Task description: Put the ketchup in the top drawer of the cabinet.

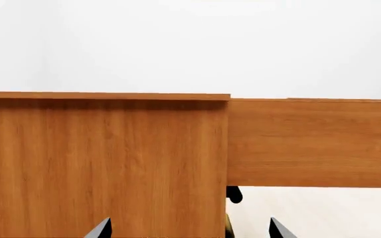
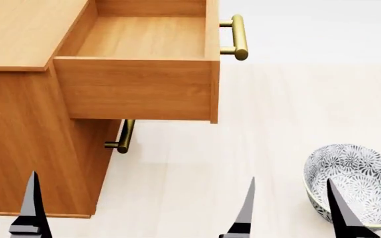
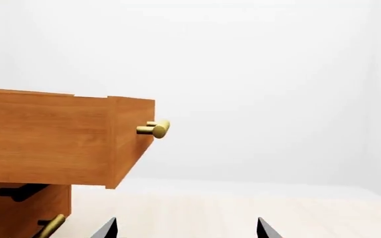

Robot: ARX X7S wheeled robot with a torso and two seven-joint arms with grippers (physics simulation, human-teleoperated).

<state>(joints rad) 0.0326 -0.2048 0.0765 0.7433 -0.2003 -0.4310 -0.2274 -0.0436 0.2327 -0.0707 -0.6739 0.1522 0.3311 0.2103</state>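
The ketchup is out of view in every frame. The orange-brown cabinet [image 2: 25,148] stands at the left. Its top drawer [image 2: 137,89] is pulled out and its inside shows empty, with the brass handle [image 2: 239,37] on its front. The drawer also shows in the left wrist view [image 1: 313,144] and the right wrist view [image 3: 45,139]. My left gripper [image 1: 190,229] is open and empty, facing the cabinet's side [image 1: 104,163]. My right gripper [image 2: 289,210] is open and empty, low in front of the drawer and beside the bowl; it also shows in the right wrist view [image 3: 185,229].
A grey-white patterned bowl [image 2: 356,183] sits on the pale floor at the lower right, just by my right gripper's outer finger. The lower drawer is shut, with its brass handle [image 2: 124,136] under the open drawer. Pale floor [image 2: 197,168] lies between cabinet and bowl.
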